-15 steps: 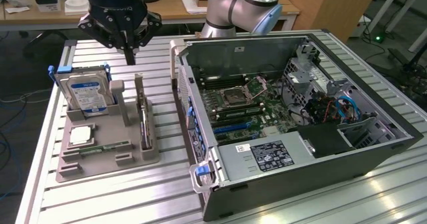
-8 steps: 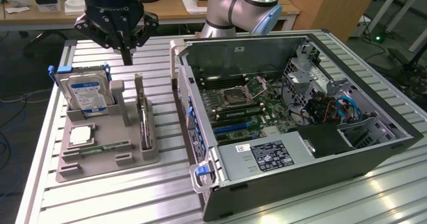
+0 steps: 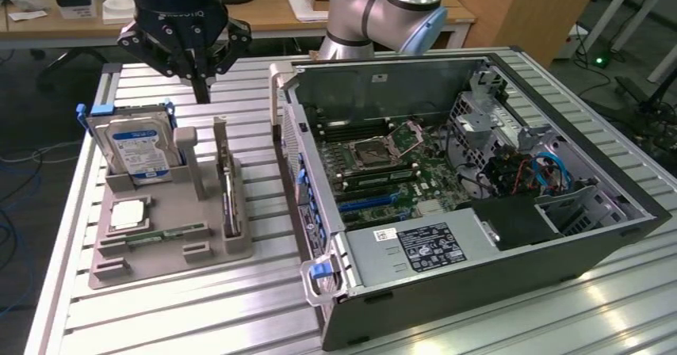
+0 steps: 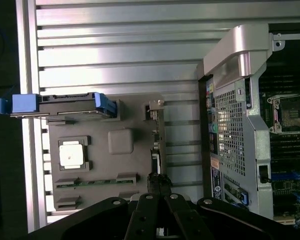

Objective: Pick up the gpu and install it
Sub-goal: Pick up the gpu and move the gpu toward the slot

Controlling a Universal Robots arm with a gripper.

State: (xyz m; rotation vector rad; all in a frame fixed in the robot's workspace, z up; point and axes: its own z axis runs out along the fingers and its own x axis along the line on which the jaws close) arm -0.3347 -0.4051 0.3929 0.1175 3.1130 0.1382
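Gpu (image 3: 227,190) is seen standing on edge in a slot of the grey holder (image 3: 158,261), on the side nearest the open computer case (image 3: 476,280), and nothing is gripping it. In the wrist view the gpu (image 4: 157,150) is caught edge-on as a thin dark strip along the holder (image 4: 102,167). The gripper (image 3: 201,96) is held up in the air above the far end of the holder, clear of the card, and the jaws are pressed together with nothing between them. From the wrist camera, the gripper (image 4: 158,181) is lined up over the card's edge. A hard drive (image 3: 135,150) with a blue-and-white label is propped upright in the holder at the exterior view's left, and a square processor chip (image 3: 129,212) is laid flat and a narrow memory stick (image 3: 170,234) is set on edge in front of it. The case is set just beside the holder on the ribbed metal surface (image 3: 212,315), its motherboard (image 3: 386,161) left exposed.
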